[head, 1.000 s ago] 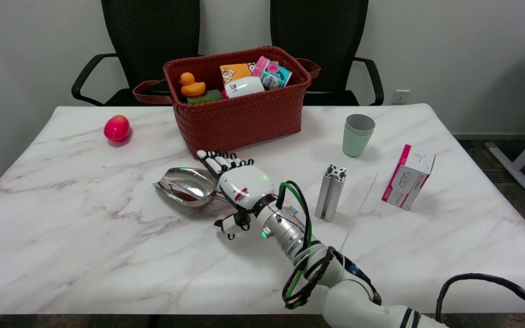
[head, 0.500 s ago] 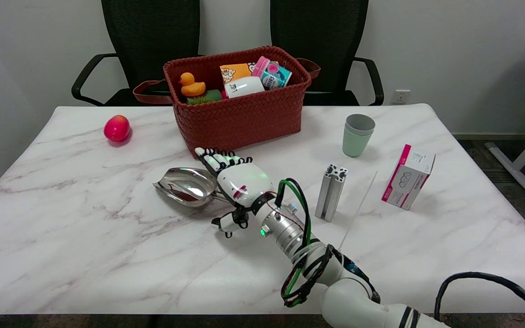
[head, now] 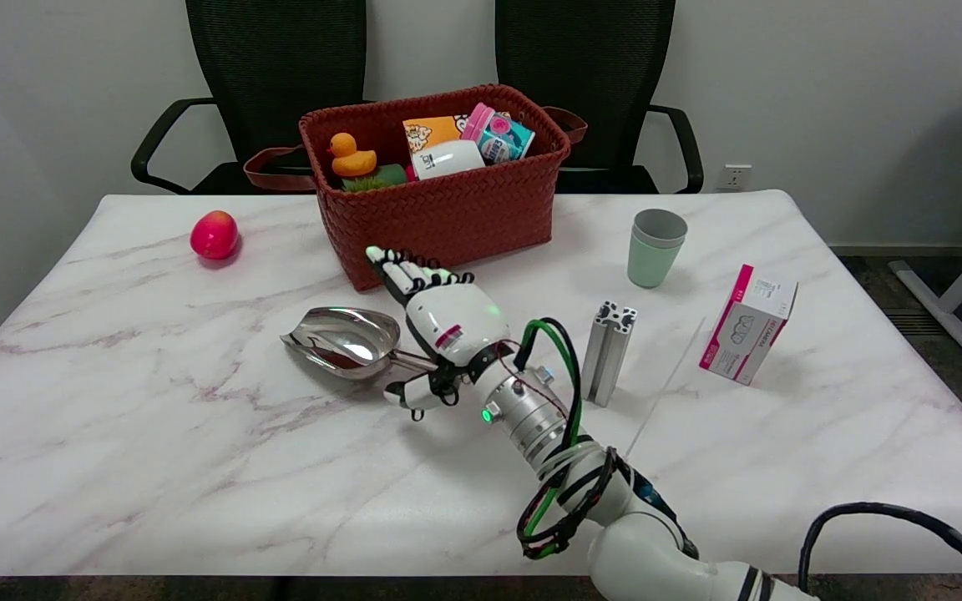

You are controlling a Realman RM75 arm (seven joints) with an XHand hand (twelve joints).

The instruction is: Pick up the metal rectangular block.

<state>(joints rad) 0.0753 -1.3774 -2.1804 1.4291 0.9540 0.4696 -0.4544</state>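
Moved: right hand [head: 441, 321] has lifted toward 12 o'clock, fingers spread, holding nothing.
Block: aluminium extrusion block [head: 608, 352] stands upright on worktop [head: 155, 434], at hand's 3 o'clock.
Risk: forearm sweeping right could topple it.

A single head camera is looking down and across the worktop [head: 155, 451] from above its near edge, moderately close

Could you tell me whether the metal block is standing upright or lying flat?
Upright: the metal block stands on end, slotted end face up.
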